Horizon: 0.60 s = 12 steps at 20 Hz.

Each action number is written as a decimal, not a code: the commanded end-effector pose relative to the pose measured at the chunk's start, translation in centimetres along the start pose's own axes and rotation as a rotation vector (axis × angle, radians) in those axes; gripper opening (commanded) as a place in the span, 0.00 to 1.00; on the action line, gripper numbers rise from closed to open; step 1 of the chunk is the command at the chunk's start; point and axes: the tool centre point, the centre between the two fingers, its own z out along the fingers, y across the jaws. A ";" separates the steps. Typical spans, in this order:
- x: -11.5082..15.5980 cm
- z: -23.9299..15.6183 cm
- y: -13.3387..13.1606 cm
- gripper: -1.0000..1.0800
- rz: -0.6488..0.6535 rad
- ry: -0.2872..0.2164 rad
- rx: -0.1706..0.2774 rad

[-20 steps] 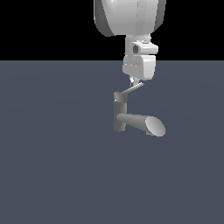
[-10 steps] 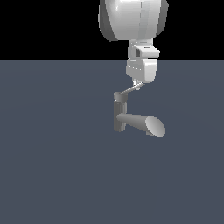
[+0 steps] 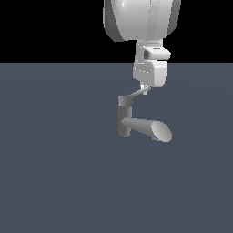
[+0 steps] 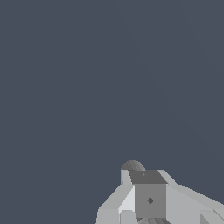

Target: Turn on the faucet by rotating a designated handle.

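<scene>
Grey metal makes up the faucet [image 3: 124, 119], which stands near the middle of a flat slate-blue counter [image 3: 54, 173] in the exterior view; nothing else lies on the surface to that view's left. Its short upright post carries a thick tapered spout [image 3: 145, 128] that points toward the exterior view's right and ends in a pale oval face. From the cap of the post the handle [image 3: 136, 94], a thin flat lever, runs up and toward the exterior view's right, so its long axis slants from the cap to its free tip. Directly over that free tip hangs the white arm [image 3: 141, 20], with the fingers [image 3: 145, 87] at or touching the tip of the lever; the post itself lies down and toward the exterior view's left from them. Whether the fingers are spread or clenched cannot be told, since the wrist body hides them in the exterior view. In the wrist view a pale blocky shape [image 4: 148, 199] sits close to the lens with a small rounded grey cap [image 4: 132, 166] behind it, but what it is stays unclear. Judging from the layout, the turn would call for a sideways push on the lever tip, sweeping it around the upright post
</scene>
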 end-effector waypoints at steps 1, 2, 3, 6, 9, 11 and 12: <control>0.2 0.1 1.1 0.00 0.003 -0.002 -0.006; 0.2 0.1 1.4 0.00 0.003 -0.002 -0.006; 0.2 0.1 1.8 0.00 0.003 -0.002 -0.006; 0.3 0.1 2.7 0.00 0.004 -0.002 -0.006; 0.4 0.1 3.7 0.00 0.004 -0.002 -0.006; 0.5 0.0 4.4 0.00 0.004 -0.002 -0.006; 0.5 0.0 4.7 0.00 0.004 -0.002 -0.006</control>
